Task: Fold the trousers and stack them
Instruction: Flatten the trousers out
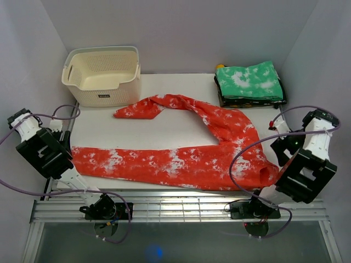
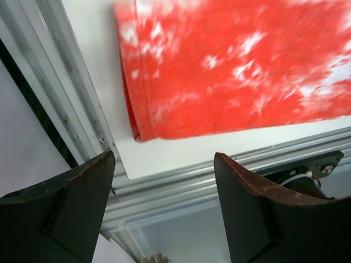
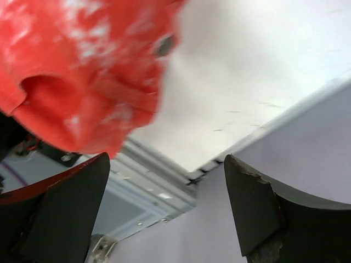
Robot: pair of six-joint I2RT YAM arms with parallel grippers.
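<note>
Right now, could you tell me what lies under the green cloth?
Only dark folded layers show at the edges beneath the green cloth; what they are, and how many, is covered.

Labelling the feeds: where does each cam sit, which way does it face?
Top: above and behind the bases, looking down on table, trousers, basket; left arm, right arm show.
Left wrist: on left arm, facing trousers' left hem, table edge; left gripper open in view.
Right wrist: on right arm, facing trousers' bunched right end; right gripper open in view.
Shared: trousers in all three.
</note>
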